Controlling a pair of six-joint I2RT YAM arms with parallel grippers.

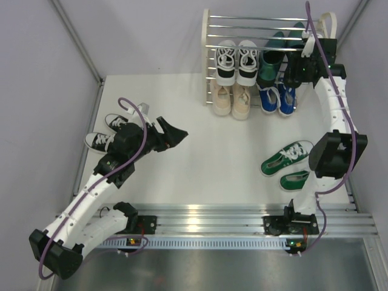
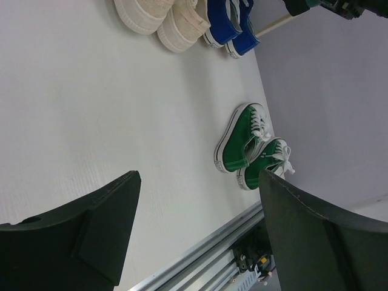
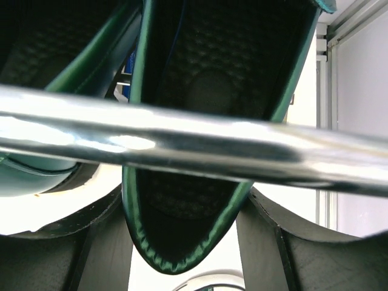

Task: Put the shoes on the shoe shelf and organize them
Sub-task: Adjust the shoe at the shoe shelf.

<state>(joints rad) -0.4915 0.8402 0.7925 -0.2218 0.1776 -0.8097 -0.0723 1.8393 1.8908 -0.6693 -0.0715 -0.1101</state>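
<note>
Right gripper (image 3: pixel 185 218) clasps 1 glossy dark green pointed dress shoe (image 3: pixel 206 79) by the heel at the chrome-barred shoe shelf (image 1: pixel 254 28); left gripper (image 2: pixel 199 182) hangs wide open above the white table (image 1: pixel 200 151).

White table (image 1: pixel 182 176), metal rail (image 1: pixel 206 221)

Glossy green shoe (image 3: pixel 206 73) — chrome shelf bar (image 3: pixel 194 142)

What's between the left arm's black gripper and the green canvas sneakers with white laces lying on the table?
Nothing: only bare white table separates the left gripper from the green canvas sneakers, seen in the left wrist and top views.
</note>
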